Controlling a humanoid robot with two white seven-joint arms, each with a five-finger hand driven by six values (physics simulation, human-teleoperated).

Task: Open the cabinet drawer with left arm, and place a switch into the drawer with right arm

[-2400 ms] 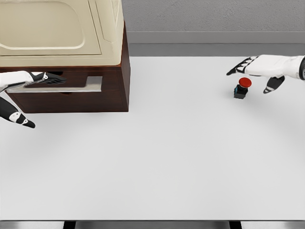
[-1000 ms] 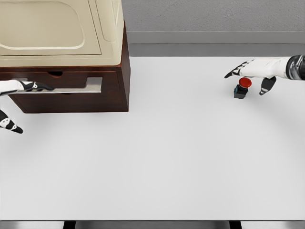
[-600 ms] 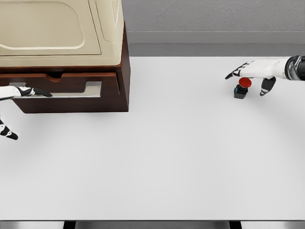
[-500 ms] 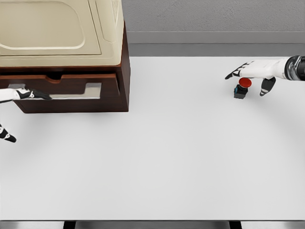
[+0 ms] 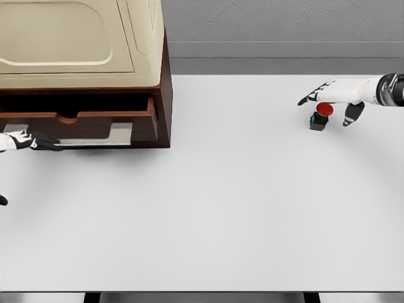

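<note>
— Grey wall point(image 5: 284, 19) runs ahead of us, and the white table point(image 5: 221, 208) fills nearly the whole view. What do we have at ten o'clock?

— We see the dark wood cabinet point(image 5: 161, 107) there, with a cream appliance point(image 5: 82, 44) sitting on top of it. Its drawer point(image 5: 88, 123) stands partly pulled out, a dark gap showing above the drawer front, and a pale metal handle point(image 5: 95, 134) runs along that front.

— And our left hand?

— Our left hand point(image 5: 25, 140) comes in at nine o'clock, its dark fingers hooked on the left end of the handle, gripping it. One more fingertip shows lower down at the picture's edge.

— Our right one?

— At two o'clock, our right hand point(image 5: 334, 95) hovers with fingers spread and relaxed, holding nothing.

— Where is the switch?

— We find the switch point(image 5: 320, 116) on the table just under that hand, red button on a small dark base, well apart from the drawer. Whether a finger touches it, we cannot tell.
</note>
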